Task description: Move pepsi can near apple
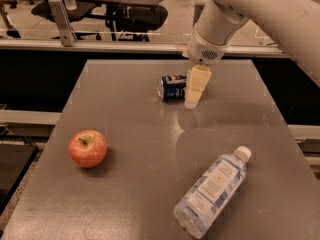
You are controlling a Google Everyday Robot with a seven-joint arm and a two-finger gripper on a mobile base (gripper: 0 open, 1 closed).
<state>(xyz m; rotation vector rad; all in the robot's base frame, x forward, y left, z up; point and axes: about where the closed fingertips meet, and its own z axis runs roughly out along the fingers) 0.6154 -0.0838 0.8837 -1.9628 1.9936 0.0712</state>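
The pepsi can point(171, 87) lies on its side on the grey table point(120, 109), toward the back middle. My gripper point(193, 100) hangs from the white arm point(220, 24) and points down at the can's right end, covering that end in this view. The apple point(88, 148), red-orange with a short stem, sits on the table at the front left, well apart from the can.
A clear plastic water bottle point(212, 191) lies on its side at the front right of the table. A rail point(100, 46) runs behind the table's back edge, with office chairs point(135, 9) beyond it.
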